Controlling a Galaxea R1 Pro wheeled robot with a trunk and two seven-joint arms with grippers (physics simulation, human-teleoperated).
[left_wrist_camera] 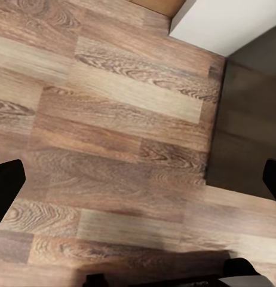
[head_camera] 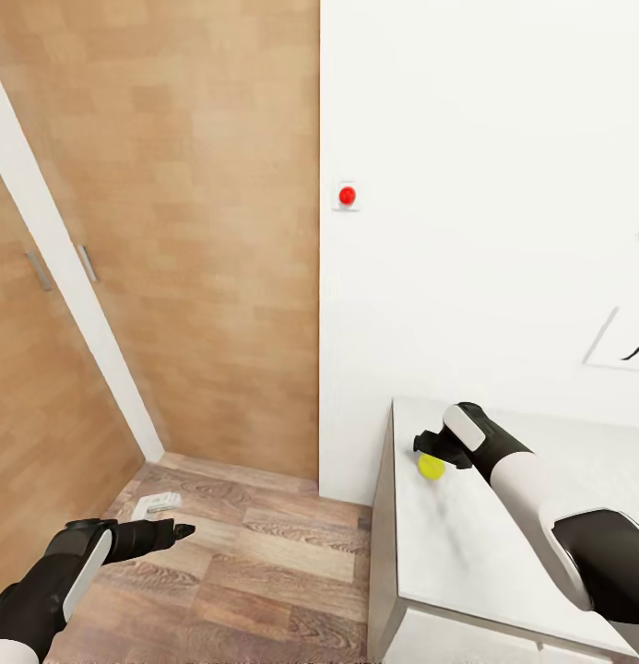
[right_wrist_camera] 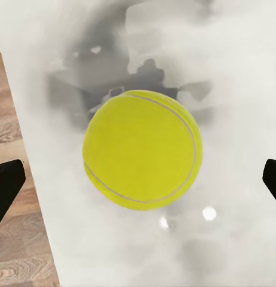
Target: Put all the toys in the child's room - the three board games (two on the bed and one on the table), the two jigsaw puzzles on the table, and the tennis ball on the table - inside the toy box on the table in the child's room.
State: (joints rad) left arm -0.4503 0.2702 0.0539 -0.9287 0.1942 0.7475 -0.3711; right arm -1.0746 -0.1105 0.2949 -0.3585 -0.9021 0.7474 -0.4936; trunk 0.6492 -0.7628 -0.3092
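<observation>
The tennis ball (head_camera: 431,468), yellow-green, rests on the light grey table (head_camera: 467,563) near its far left corner. My right gripper (head_camera: 427,451) hovers directly over it. In the right wrist view the tennis ball (right_wrist_camera: 143,149) lies between the spread fingertips (right_wrist_camera: 6,191) of the right gripper (right_wrist_camera: 138,185), which is open and not touching it. My left gripper (head_camera: 176,532) hangs low over the wood-plank floor (head_camera: 264,563), left of the table. In the left wrist view the left gripper (left_wrist_camera: 138,179) is open, with bare floor (left_wrist_camera: 114,149) between its fingers.
A white wall with a red round button (head_camera: 347,195) stands behind the table. Wood-panelled doors (head_camera: 171,231) fill the left side. A small white object (head_camera: 158,503) lies on the floor near the corner. A black silhouette picture (head_camera: 633,349) hangs at the right.
</observation>
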